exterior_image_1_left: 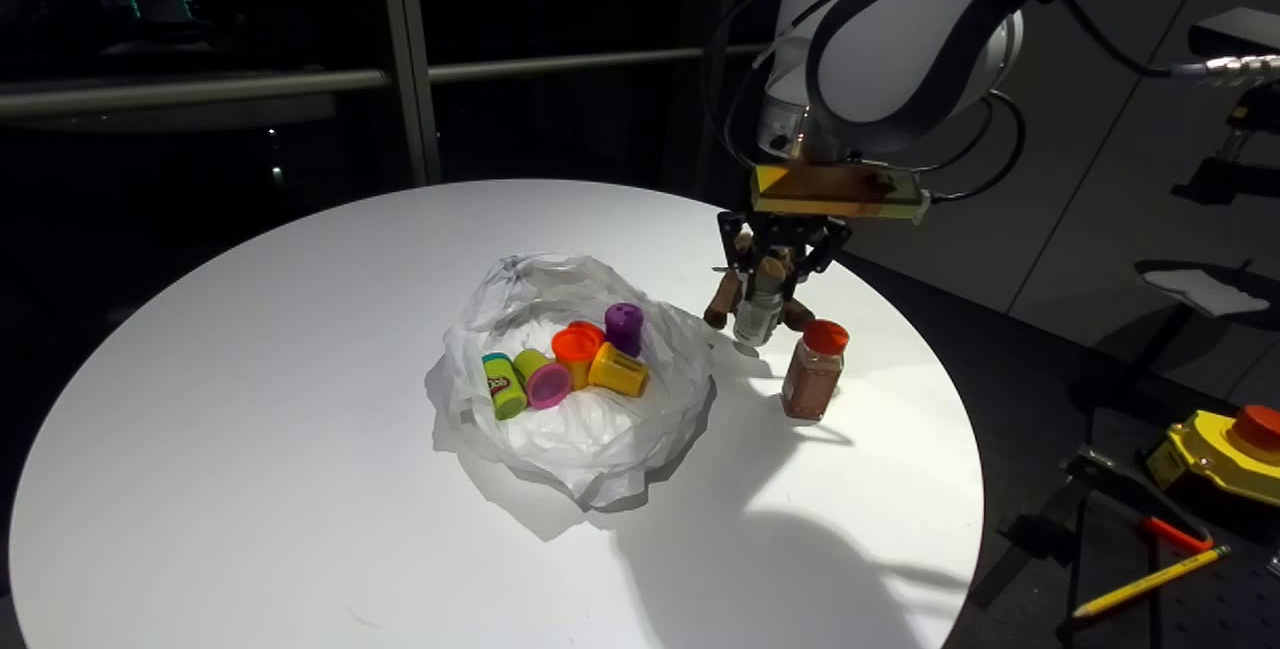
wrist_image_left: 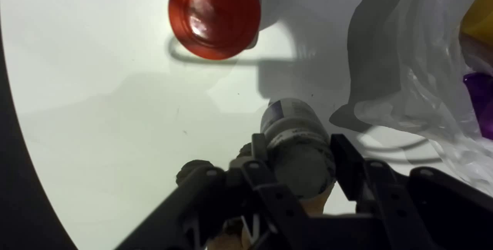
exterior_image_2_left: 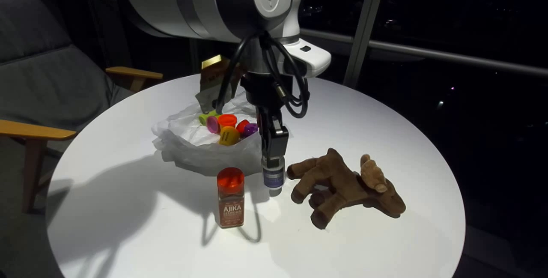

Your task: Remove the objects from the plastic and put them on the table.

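Work perhaps a third done: bottle (exterior_image_2_left: pixel 274 178) out, bag (exterior_image_1_left: pixel 590 451) still loaded

Three things sit outside the bag. The moose (exterior_image_2_left: pixel 342 181) lies on its side on the table (exterior_image_1_left: pixel 250 409) and the jar (exterior_image_2_left: pixel 231 209) stands upright there; both look finished. Between them is the bottle, and the gripper (wrist_image_left: pixel 300 153) pinches it from both sides near its upper end. Whether its base touches the table I cannot tell; letting go seems the one step left for it.

The bag lies open just beside these. In it I count at least six: a green tub (exterior_image_1_left: pixel 505 389), a pink-ended tub (exterior_image_1_left: pixel 545 381), an orange tub (exterior_image_1_left: pixel 577 354), a yellow tub (exterior_image_1_left: pixel 619 371), a purple tub (exterior_image_1_left: pixel 624 331) and, partly hidden, a red tub (exterior_image_2_left: pixel 243 126). Each probably needs its own pick, so most of the job appears to lie ahead.
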`<state>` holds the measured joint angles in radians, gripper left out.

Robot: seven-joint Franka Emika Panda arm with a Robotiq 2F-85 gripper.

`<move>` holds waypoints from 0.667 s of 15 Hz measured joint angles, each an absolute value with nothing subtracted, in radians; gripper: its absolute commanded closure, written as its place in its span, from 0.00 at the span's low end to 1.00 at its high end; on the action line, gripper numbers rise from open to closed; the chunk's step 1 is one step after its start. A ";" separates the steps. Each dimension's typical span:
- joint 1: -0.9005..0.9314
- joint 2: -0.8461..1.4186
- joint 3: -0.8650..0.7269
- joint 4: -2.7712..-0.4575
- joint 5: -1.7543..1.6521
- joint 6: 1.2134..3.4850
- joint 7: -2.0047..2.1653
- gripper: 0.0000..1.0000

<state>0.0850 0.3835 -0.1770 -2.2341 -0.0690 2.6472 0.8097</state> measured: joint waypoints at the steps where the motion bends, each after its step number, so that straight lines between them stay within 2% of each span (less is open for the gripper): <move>1: 0.088 0.399 -0.177 -2.217 -0.069 2.641 0.810 0.80; 2: 0.089 0.414 -0.177 -2.200 -0.069 2.633 0.810 0.80; 3: 0.089 0.428 -0.177 -2.184 -0.069 2.623 0.809 0.30; 4: 0.089 0.442 -0.177 -2.168 -0.069 2.612 0.809 0.30; 7: 0.089 0.463 -0.178 -2.138 -0.069 2.585 0.808 0.07; 8: 0.089 0.461 -0.178 -2.133 -0.069 2.580 0.808 0.02; 10: 0.089 0.442 -0.178 -2.131 -0.069 2.579 0.808 0.00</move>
<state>0.0886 0.4422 -0.1776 -2.1306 -0.0690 2.5789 0.8078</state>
